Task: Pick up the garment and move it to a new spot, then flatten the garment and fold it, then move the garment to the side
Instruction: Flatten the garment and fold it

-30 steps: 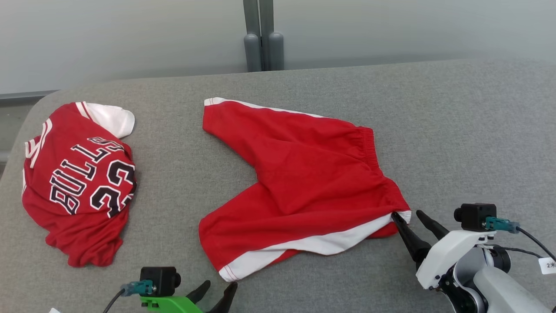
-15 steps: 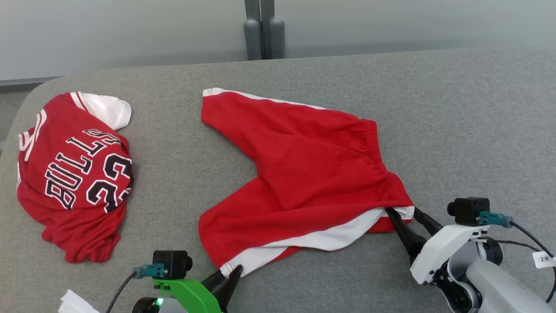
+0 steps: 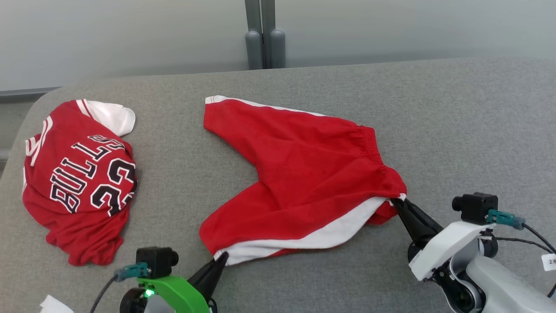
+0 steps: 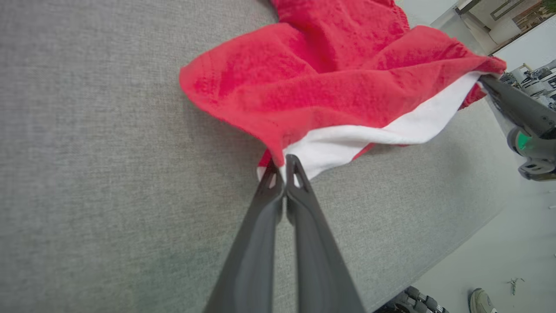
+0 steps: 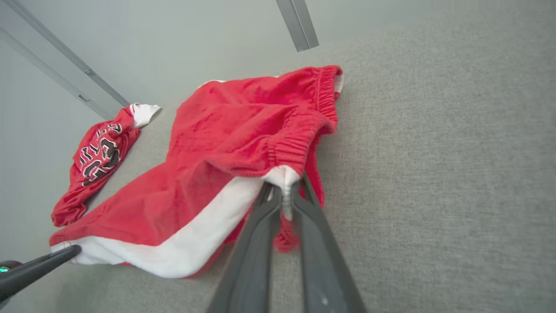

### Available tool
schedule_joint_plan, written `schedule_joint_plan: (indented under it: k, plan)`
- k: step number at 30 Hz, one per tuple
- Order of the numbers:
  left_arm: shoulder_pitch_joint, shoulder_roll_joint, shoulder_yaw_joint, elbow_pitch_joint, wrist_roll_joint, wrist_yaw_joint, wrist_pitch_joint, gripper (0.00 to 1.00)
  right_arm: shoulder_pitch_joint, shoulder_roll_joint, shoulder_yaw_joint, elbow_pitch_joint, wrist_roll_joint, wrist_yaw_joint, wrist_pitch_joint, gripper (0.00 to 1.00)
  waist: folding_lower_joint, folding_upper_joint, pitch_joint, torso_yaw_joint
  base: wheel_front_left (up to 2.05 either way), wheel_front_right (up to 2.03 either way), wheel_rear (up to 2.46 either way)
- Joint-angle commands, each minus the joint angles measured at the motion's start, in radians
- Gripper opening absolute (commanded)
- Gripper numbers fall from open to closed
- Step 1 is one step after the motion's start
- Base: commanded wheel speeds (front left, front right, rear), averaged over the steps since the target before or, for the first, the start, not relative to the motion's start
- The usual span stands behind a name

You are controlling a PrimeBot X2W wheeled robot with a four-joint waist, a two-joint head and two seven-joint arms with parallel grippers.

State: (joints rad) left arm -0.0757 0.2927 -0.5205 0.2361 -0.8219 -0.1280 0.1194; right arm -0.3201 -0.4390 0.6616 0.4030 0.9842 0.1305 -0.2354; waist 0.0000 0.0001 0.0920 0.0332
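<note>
The garment, red shorts [image 3: 304, 174] with a white side stripe, lies spread on the grey padded table [image 3: 456, 121]. My left gripper [image 3: 221, 257] is shut on the near leg hem; in the left wrist view its tips [image 4: 283, 167] pinch the white hem of the shorts [image 4: 330, 87]. My right gripper [image 3: 396, 202] is shut on the waistband corner; in the right wrist view its tips [image 5: 284, 187] clamp the white band end of the shorts [image 5: 226, 143]. The near edge of the shorts is lifted slightly between both grips.
A crumpled red jersey [image 3: 78, 178] with black lettering lies at the table's left, also in the right wrist view as a jersey [image 5: 97, 161]. A grey post [image 3: 264, 34] stands behind the table. Bare table stretches to the right and far side.
Both grippers have gone from open to shut on the shorts, left on the leg hem, right on the waistband corner. The near edge has risen a little. The head camera shifted slightly.
</note>
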Motion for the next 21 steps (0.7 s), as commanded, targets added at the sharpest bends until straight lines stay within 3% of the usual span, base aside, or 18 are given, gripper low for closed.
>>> schedule_joint_plan:
  k: [1,11,21]
  plan:
    - [-0.030,0.016,0.005,-0.019,-0.002,-0.004,-0.015,0.00,-0.019,-0.008,0.008,-0.033,0.017,0.000,-0.008,0.00,0.0000,-0.0001,-0.002,-0.004,0.00,0.00,0.00]
    - [-0.243,0.180,0.030,-0.139,-0.001,-0.004,0.018,0.00,-0.180,-0.107,0.036,-0.153,0.077,0.000,0.003,0.00,0.0000,-0.0001,0.078,-0.011,0.00,0.00,0.00]
    - [-0.770,0.278,-0.010,-0.094,-0.024,-0.004,0.116,0.00,-0.580,-0.163,0.048,-0.232,0.174,0.000,0.055,0.00,0.0000,-0.0001,0.340,-0.018,0.00,0.00,0.00]
